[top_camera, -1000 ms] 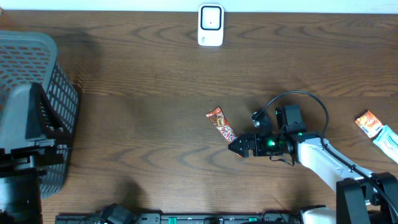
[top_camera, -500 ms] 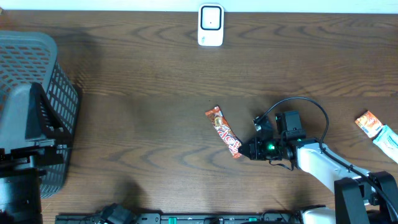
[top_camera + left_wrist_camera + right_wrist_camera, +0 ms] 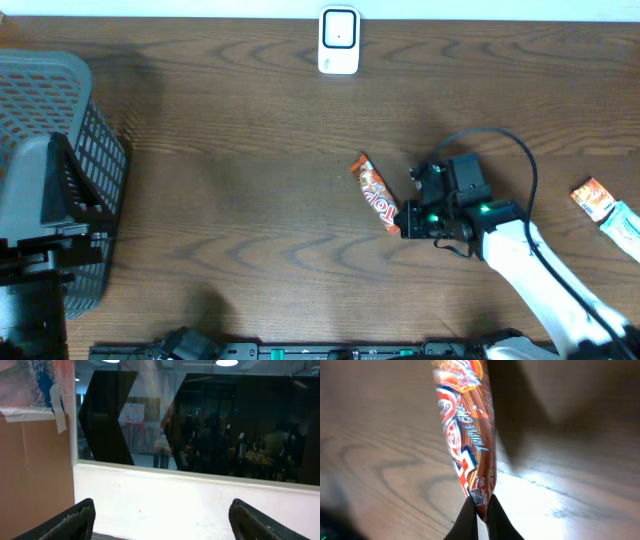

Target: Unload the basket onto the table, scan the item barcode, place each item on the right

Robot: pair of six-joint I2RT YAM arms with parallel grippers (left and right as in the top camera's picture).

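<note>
Right jaws pinching candy bar [image 3: 464, 440] by its end, bar stretching ahead

Scanner [image 3: 339, 40] sits behind candy bar [image 3: 378, 196], basket [image 3: 105, 165] far left.

The right arm [image 3: 530, 265] is extended from the lower right edge of the overhead view up and to the left, with its white link set diagonally and the black wrist [image 3: 455, 195] at its end. The right gripper [image 3: 404, 222] is pointed left, and its fingers [image 3: 465, 527] are pressed together on the end seam of the snack bar [image 3: 467, 435]. The left gripper [image 3: 162, 522] is held level, with its fingers [image 3: 75, 520] set wide apart.
</note>
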